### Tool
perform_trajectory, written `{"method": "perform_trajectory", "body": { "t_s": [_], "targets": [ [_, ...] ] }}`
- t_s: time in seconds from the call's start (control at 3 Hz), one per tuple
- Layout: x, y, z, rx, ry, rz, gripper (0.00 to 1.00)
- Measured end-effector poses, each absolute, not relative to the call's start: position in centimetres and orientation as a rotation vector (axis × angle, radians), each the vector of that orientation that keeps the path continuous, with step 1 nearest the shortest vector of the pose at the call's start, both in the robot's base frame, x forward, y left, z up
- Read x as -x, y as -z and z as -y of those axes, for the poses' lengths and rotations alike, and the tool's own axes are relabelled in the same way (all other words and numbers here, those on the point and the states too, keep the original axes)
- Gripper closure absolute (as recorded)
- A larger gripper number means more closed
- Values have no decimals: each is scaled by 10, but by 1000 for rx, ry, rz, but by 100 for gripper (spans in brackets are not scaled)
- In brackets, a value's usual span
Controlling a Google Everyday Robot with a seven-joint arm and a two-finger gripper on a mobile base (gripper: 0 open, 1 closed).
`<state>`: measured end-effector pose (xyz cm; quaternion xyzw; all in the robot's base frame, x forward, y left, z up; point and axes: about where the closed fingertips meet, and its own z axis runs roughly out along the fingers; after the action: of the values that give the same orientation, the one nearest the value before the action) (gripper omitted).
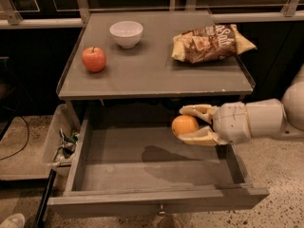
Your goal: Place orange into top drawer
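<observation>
1. Orange (184, 125) sits pinched between the two fingers of the gripper (183, 124), at centre right of the frame, apparently above the right rear part of the open top drawer (156, 197)
2. Best to lower it close to the drawer's bare floor before parting the fingers, since a round fruit dropped from height would likely roll
3. It pokes out leftward past the fingertips, with one finger above and one below
</observation>
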<state>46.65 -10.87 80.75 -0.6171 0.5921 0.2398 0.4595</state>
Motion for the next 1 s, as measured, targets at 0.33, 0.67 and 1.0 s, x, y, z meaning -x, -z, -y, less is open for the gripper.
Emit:
{"method": "perform_trajectory", "body": {
  "t_s": [0.33,0.67,1.0],
  "targets": [
    [-456,-763,107,1481,-655,-1525,100],
    [-468,-714,95,1470,-712,-1578,100],
    [-491,-684,81,1516,-709,-1597,100]
  ]
}}
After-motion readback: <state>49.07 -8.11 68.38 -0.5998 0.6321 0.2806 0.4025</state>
